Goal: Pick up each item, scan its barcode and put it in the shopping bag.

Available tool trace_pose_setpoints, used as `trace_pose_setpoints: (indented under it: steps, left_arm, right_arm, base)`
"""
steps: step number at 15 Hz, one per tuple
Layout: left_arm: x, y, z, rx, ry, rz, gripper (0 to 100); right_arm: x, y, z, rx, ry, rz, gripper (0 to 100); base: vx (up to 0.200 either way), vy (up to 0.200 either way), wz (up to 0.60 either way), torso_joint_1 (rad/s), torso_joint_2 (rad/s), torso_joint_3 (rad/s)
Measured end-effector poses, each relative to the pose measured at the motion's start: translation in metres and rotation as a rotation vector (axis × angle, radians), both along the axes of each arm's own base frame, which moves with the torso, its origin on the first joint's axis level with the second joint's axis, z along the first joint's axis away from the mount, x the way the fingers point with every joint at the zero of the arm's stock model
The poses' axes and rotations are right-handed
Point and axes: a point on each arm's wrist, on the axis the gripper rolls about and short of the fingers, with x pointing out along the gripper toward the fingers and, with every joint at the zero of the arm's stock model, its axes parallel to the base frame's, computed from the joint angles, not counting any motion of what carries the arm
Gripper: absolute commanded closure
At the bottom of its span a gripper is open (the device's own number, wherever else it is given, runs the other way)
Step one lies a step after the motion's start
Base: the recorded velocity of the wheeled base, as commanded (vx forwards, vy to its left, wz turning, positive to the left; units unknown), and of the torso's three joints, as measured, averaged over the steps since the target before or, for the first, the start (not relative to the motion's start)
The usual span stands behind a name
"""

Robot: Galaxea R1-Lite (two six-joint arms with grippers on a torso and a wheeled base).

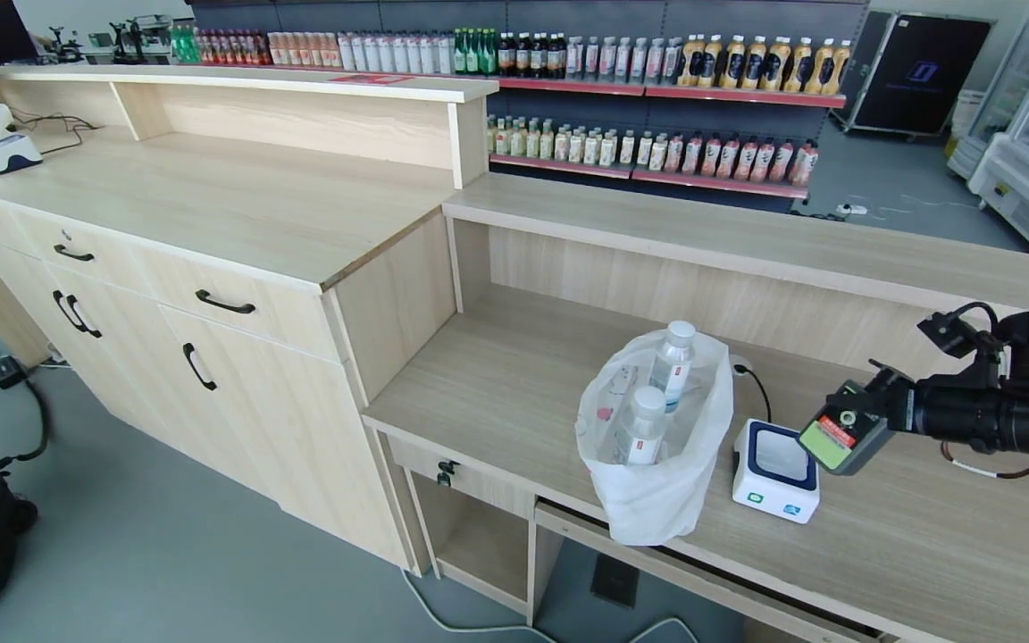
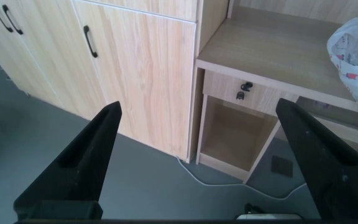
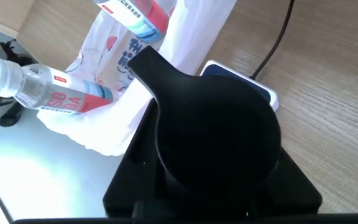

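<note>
The left pincer (image 2: 199,106) hangs high over the grey floor (image 2: 166,186) in front of the cupboard doors (image 2: 142,74), its two dark fingers spread wide with nothing between them. The right pincer (image 1: 867,427) is clamped on a small item (image 1: 836,439) with a green and red label, held tilted just above the right edge of the white scanner (image 1: 775,471) on the tabletop (image 1: 925,554). Just left of the scanner stands the open shopping bag (image 1: 657,500), two clear bottles (image 1: 673,357) upright inside. Drink shelves (image 1: 657,89) line the far wall
</note>
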Motion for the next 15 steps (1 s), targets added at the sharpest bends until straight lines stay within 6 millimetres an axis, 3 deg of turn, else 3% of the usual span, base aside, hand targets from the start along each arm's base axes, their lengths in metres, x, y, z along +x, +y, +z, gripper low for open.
trace_pose_setpoints:
  steps: [8,15]
  left_arm:
    - [0.000,0.000,0.000,0.000,0.000,0.000,0]
    - [0.000,0.000,0.000,0.000,0.000,0.000,0]
  right_arm:
    - [0.011,0.014,-0.017,-0.016,0.012,0.097,100]
    - [0.018,0.014,-0.027,-0.038,-0.013,0.162,100]
  base:
    - [0.000,0.000,0.00,0.000,0.00,0.000]
    - [0.000,0.000,0.00,0.000,0.00,0.000]
